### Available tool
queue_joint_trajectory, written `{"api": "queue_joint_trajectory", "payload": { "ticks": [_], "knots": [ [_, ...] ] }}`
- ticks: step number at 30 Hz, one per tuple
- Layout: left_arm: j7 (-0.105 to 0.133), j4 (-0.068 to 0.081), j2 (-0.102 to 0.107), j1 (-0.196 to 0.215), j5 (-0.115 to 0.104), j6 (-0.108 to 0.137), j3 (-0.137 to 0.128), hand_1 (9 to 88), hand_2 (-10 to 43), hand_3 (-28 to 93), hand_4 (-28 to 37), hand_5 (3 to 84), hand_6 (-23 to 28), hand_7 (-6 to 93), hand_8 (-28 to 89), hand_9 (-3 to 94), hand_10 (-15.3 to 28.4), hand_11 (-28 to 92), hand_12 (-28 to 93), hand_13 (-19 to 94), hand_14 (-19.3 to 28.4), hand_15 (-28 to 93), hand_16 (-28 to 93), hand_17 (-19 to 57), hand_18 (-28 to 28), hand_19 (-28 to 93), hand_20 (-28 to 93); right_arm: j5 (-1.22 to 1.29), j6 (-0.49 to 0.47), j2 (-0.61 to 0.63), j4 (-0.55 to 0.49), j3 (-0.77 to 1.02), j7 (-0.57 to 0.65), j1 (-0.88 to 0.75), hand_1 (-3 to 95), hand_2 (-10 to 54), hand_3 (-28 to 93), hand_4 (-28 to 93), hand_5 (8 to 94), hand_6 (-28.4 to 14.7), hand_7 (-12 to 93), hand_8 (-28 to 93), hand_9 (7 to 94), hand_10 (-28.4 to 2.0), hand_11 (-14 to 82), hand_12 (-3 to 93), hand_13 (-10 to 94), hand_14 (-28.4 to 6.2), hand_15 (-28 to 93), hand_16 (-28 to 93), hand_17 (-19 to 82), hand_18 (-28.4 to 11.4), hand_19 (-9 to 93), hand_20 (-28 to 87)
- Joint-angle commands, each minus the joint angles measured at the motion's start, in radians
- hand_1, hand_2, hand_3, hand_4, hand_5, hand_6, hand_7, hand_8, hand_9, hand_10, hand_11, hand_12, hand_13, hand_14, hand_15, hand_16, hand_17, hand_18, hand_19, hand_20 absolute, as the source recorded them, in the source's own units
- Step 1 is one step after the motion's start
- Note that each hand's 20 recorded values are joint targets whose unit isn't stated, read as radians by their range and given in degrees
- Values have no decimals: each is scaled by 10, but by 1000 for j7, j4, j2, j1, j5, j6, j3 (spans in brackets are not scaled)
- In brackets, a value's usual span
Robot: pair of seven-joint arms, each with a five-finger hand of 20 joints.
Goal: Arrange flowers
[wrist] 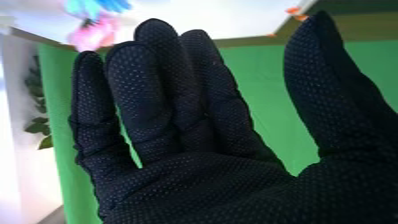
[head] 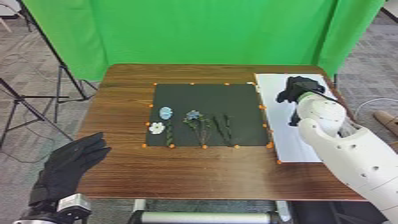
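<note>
From the head we look forward and down over the table (head: pixel 178 182); from the right wrist, close up past the right hand (head: pixel 300 89), toward the curtain (head: pixel 213 30). Both views share curtain and sheet (head: pixel 282 131).

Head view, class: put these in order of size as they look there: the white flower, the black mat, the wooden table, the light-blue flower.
1. Wooden table
2. Black mat
3. White flower and light-blue flower: too alike to rank
</note>
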Motion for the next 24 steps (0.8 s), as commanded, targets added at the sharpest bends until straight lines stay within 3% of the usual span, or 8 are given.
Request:
{"api": "queue_joint_trajectory", "payload": {
  "ticks": [1,4,6,9,16,17,21,24],
  "knots": [
    [-18,0,-5,13,12,-20,-12,263,29,821,-142,460,135,137,-84,371,209,343,96,263,266,531,-99,-92,216,550,182,-67,33,39,27,-2,47,4,270,-51,816,-270,566,-72,157,-114,576,-195,481,232,514,-164,772,215,210,-269,765,225],
    [-20,4,-10,5,13,-25,-6,264,29,820,-143,459,135,136,-83,371,210,342,95,264,267,532,-99,-92,216,552,182,-77,39,49,37,-14,62,15,272,-54,815,-271,567,-71,156,-114,582,-194,488,234,523,-165,776,215,212,-271,770,224],
    [2,4,13,12,-1,-12,2,264,30,820,-143,459,135,136,-83,371,211,342,95,264,267,533,-100,-91,217,556,183,-70,18,46,43,-5,68,16,274,-56,813,-270,570,-71,155,-113,584,-191,527,250,534,-164,789,222,215,-273,775,224],
    [4,5,14,6,-3,-8,4,264,30,820,-141,459,136,136,-83,371,210,342,95,264,267,534,-101,-90,217,556,183,-77,5,35,64,5,61,16,275,-58,811,-270,571,-70,154,-113,583,-190,547,257,539,-162,795,228,216,-273,778,221],
    [-19,5,-18,-7,16,-26,3,265,29,822,-141,460,137,134,-83,370,212,342,95,263,268,536,-101,-91,217,555,180,-98,-9,-5,128,21,56,8,278,-58,808,-270,575,-56,158,-113,592,-185,575,268,548,-163,804,242,215,-272,780,215],
    [-9,5,-7,-6,9,-19,4,265,29,822,-141,461,137,134,-82,370,212,342,95,262,269,536,-101,-91,217,555,180,-99,-18,-9,130,31,59,0,278,-58,808,-271,574,-52,158,-114,593,-185,576,269,548,-163,803,243,215,-272,780,214],
    [-13,6,-11,-3,8,-23,-2,264,29,822,-141,461,137,134,-82,370,213,343,96,262,269,537,-102,-92,217,555,179,-99,-21,-4,130,47,62,-27,281,-58,807,-271,574,-39,158,-117,594,-185,577,271,549,-163,802,247,211,-275,775,211],
    [-23,5,-27,-1,15,-28,-7,265,29,822,-142,461,138,132,-81,371,213,342,95,262,271,537,-102,-92,217,555,178,-102,-11,-9,126,49,55,-34,281,-58,807,-271,574,-34,158,-118,594,-185,577,272,549,-163,801,249,210,-275,774,209]
  ]
}}
